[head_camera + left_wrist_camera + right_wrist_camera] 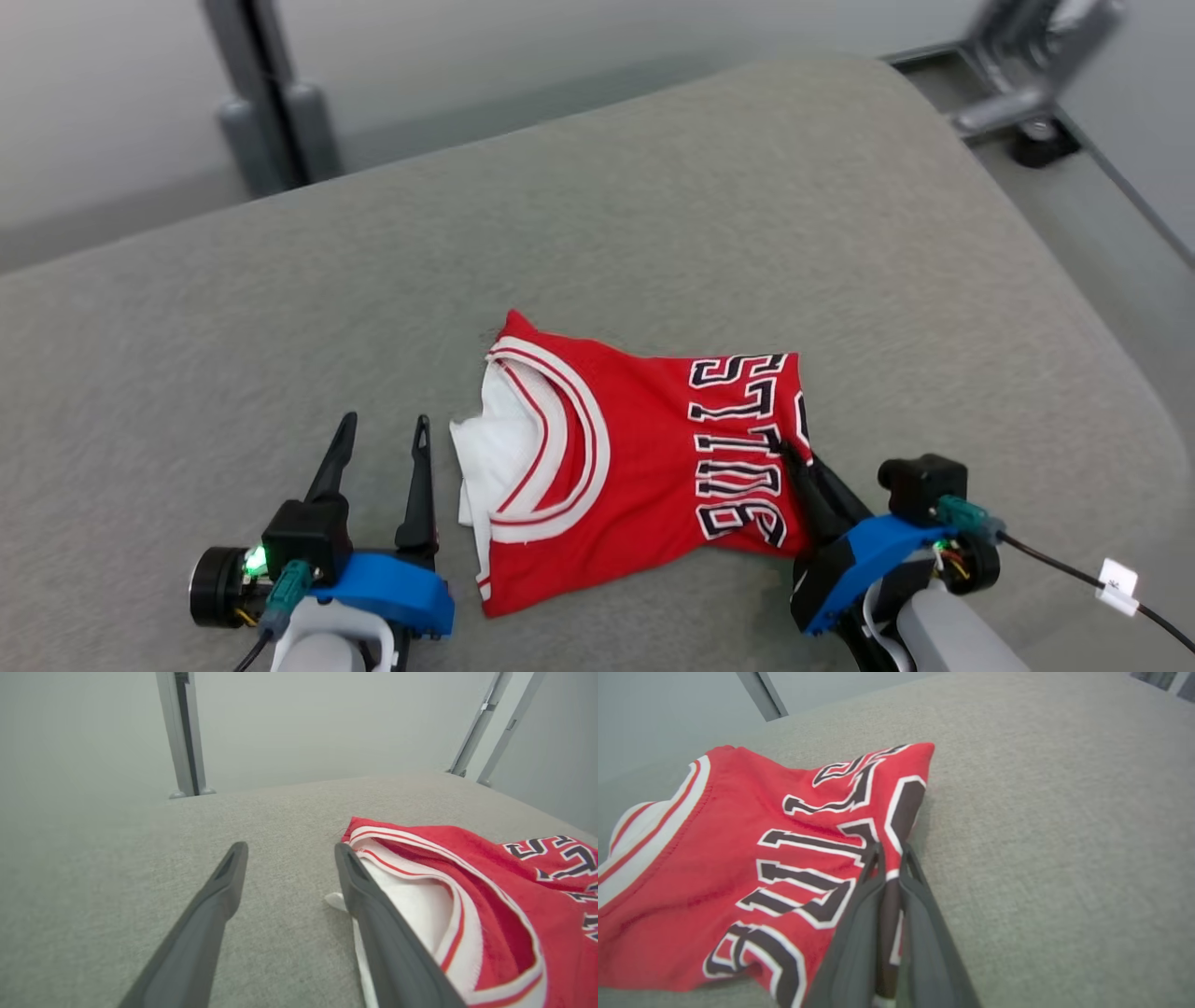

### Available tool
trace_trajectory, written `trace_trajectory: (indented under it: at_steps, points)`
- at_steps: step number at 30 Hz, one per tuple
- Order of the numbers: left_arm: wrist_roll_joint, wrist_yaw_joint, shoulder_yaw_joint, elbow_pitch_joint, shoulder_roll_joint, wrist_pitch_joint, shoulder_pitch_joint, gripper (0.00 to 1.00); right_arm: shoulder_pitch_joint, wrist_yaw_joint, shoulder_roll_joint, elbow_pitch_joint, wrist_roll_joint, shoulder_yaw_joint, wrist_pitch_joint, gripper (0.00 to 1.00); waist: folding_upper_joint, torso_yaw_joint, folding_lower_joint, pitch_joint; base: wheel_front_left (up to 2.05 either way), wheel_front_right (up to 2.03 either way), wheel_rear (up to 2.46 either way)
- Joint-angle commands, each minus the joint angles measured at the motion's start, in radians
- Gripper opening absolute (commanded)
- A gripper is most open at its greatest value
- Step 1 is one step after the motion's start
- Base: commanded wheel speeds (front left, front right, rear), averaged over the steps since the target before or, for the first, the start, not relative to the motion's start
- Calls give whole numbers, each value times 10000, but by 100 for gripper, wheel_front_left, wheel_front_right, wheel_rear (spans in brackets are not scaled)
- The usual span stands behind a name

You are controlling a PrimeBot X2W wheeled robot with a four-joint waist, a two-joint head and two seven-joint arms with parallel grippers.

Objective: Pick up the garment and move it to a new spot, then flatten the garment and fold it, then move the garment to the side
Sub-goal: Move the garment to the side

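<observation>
The red jersey (635, 457) lies rumpled by the near edge of the tabletop (653, 187). The right gripper (798, 462) pinches its right edge; the left gripper (386, 425) stands wide, empty, just beside the white side. Pulled one-handed, the cloth could bunch or slip free

Premises present as a robotics test lab. Evidence: a work table (653, 205) covered in plain grey felt-like fabric, corners rounded. Beyond the table's far edge stands a grey metal frame post (271, 93). Off its far right corner, a metal frame foot (1027, 84) rests on smooth grey floor (1102, 243)
</observation>
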Motion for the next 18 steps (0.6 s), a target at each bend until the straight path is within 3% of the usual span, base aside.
trace_trajectory:
  at_steps: [1,5,9,13,18]
  points:
    - [3,3,-24,-16,3,-49,-97,100,200,-10,-50,-127,59,35,-40,0,-2,-637,-2,-381,0,0,0]
    - [118,-28,-106,15,5,-49,-229,100,344,-9,-43,-464,-61,53,-38,0,-2,-1244,-2,-214,0,0,0]
    - [260,-76,-137,81,13,-49,-377,100,364,-9,-45,-722,-331,-157,-37,0,-2,-1413,-2,-15,0,0,0]
    - [385,-201,-291,75,16,-49,-417,100,-80,-9,-89,-667,-956,-641,-38,0,-2,-1117,-2,210,0,0,0]
    - [562,-327,-400,135,29,-49,-494,100,-1206,-10,-822,-52,-1933,-1378,26,0,-2,-243,-2,590,0,0,0]
